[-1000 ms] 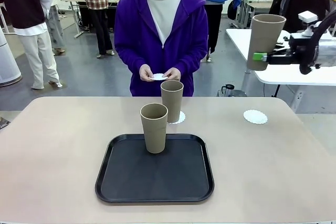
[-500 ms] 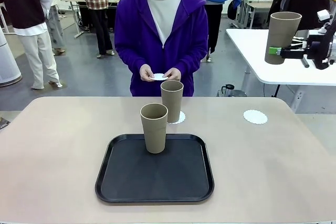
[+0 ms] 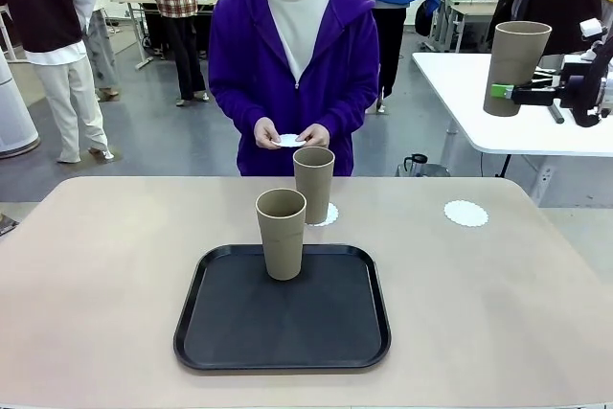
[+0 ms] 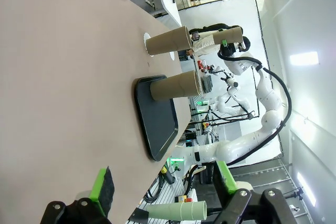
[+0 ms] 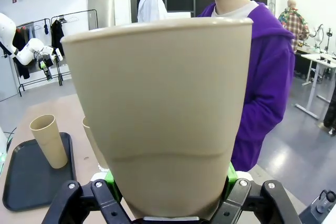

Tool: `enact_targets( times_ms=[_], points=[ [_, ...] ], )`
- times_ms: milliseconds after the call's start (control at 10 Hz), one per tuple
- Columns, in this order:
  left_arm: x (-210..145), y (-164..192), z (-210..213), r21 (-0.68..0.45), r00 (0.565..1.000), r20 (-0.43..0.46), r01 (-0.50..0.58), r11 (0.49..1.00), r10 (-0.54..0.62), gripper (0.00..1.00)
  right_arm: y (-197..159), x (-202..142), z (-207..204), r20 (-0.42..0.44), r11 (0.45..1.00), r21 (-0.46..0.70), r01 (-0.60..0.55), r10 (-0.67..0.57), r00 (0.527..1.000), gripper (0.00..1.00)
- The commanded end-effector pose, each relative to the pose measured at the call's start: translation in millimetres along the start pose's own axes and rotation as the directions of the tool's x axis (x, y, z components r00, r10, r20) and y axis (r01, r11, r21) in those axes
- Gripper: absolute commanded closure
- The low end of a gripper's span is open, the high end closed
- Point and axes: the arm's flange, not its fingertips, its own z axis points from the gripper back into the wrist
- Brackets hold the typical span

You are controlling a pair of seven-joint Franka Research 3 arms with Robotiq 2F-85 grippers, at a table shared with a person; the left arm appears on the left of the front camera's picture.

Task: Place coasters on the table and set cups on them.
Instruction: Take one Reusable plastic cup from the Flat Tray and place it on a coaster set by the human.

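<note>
- Tan held cup (image 3: 515, 64) sits upright in the right gripper (image 3: 500, 92), whose jaws are clamped on its lower wall. It hangs high off the far right corner, well apart from the table (image 3: 115, 265).
- Bare coaster (image 3: 465, 213) lies at the table's far right with nothing on it, and I judge it the target. It looks only slightly wider than a cup base, so an off-centre descent would leave the cup straddling the lacy edge.
- The coaster looks like light paper. Any sideways drag at touchdown could push or crumple it.
- The grip is low on a tall tapered cup. A quick swing could tilt it between the pads, and letting go before the base sits flat could topple it.
- Middle cup (image 3: 313, 184) stands on its own coaster (image 3: 329, 216), and the tray cup (image 3: 281, 237) stands at the far end of the black tray (image 3: 287, 332). The two are near each other, so reaching for one could knock the other.
- Third coaster (image 3: 289, 140) is in the person's hands (image 3: 268, 133), beyond the far edge. The tray cup has no seat until it is laid, and an arm could cross those hands.
- Left gripper (image 4: 164, 195) has its jaws wide apart and holds nothing.
</note>
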Motion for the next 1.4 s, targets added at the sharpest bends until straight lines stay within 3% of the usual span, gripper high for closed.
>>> enact_targets(
  times_ms=[0,300,500,900,1300],
  points=[
    [1,-2,2,0.001,1.0,0.0,0.001,1.0,-0.001,0.0,0,0,0,-0.001,1.0,-0.001,-0.015,0.015,1.0,0.19],
    [1,-2,2,0.001,1.0,0.0,0.001,1.0,-0.001,0.0,0,0,0,0.0,1.0,0.0,0.0,0.0,1.0,0.19],
    [1,-2,2,0.001,1.0,0.0,0.001,1.0,-0.001,0.0,-16,-40,-3,0.034,0.996,0.094,0.002,-0.005,0.999,0.19],
    [1,-2,2,0.001,1.0,0.0,0.001,1.0,-0.001,0.0,-37,-110,4,0.125,0.994,0.1,0.048,-0.061,0.99,0.19],
    [1,-2,2,0.001,1.0,0.0,0.001,1.0,-0.001,0.0,-34,-158,0,0.105,0.987,0.15,0.055,-0.071,0.992,0.19]
  ],
)
